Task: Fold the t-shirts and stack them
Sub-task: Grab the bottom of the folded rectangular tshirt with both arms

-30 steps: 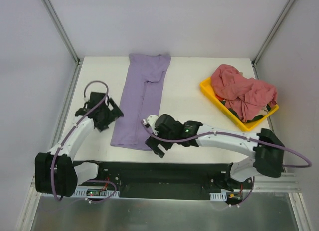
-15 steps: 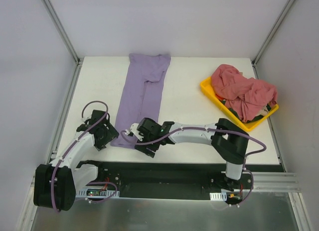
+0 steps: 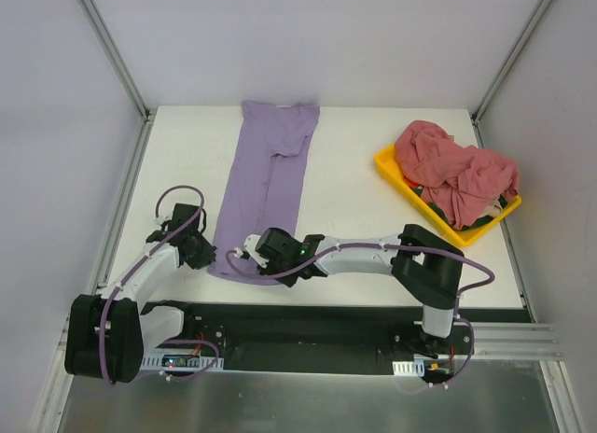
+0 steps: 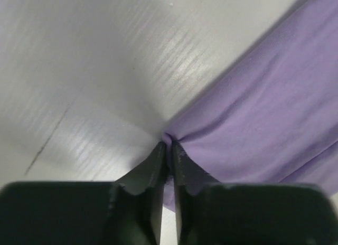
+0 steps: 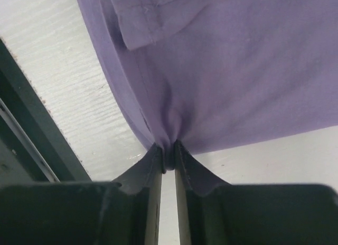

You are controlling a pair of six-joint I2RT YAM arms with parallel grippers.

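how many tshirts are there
2 at least: a lavender t-shirt laid lengthwise on the table, and a pink-red heap in the yellow tray that may hide more shirts.

This is a robotics lab test cell, not a home or shop. A bare white counter (image 3: 373,218) is boxed in by plain white panels (image 3: 308,41) held in aluminium posts (image 3: 112,55) at the far left and far right. Along the near edge, a black base plate (image 3: 317,326) carries two bolted arms, the left arm (image 3: 140,270) and right arm (image 3: 373,256), with exposed purple cables (image 3: 173,192) and small circuit boards (image 3: 177,360). The only domestic items are a lavender t-shirt (image 3: 270,181) and a yellow tray (image 3: 401,188) of pink-red t-shirts (image 3: 448,172).
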